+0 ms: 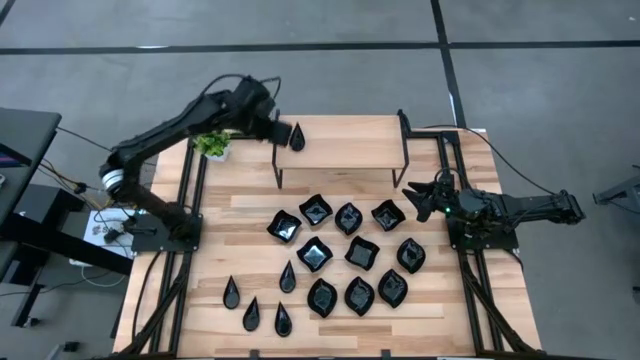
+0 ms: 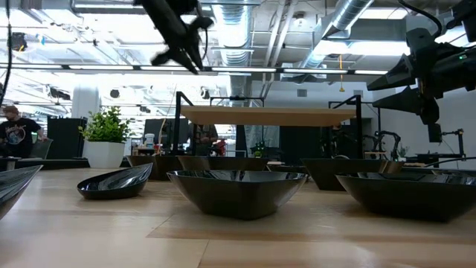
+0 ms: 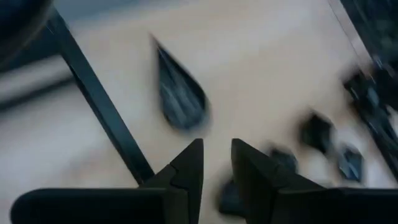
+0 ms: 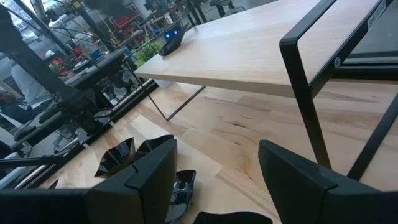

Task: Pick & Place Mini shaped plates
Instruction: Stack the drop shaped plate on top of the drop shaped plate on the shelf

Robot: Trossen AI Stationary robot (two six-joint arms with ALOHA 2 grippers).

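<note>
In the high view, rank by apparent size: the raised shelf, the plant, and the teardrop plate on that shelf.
1. Raised shelf: by far the largest.
2. Plant: partly hidden under the left arm.
3. Teardrop plate: looks smallest, though close to the plant.

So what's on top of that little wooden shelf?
One black teardrop plate lies on the shelf, near its left end, with the left hand just beside it. The table under the shelf is covered, so anything there is hidden.
</note>
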